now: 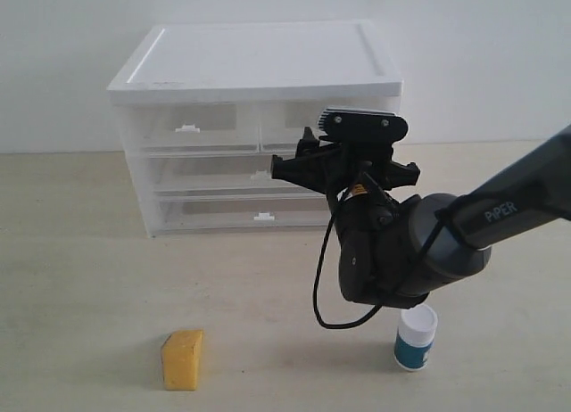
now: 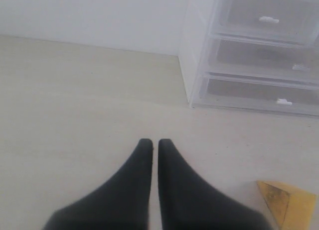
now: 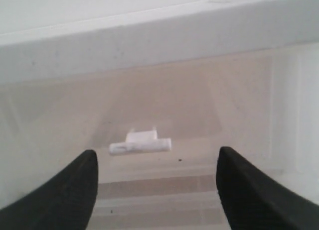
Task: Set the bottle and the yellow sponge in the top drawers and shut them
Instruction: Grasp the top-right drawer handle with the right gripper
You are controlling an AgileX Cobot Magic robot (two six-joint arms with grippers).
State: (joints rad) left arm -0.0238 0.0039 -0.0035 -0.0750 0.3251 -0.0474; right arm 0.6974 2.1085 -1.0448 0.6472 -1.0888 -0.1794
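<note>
Right hand [image 3: 157, 151] spreads wide, facing the top drawer handle [image 3: 140, 145].

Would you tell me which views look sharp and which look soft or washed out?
Exterior view: sharpest, even light, only a faint shadow beside the yellow sponge. Left wrist view: hazy, the left gripper blurred near the lens. Right wrist view: soft and pale, the right gripper and the drawer handle blurry.
</note>
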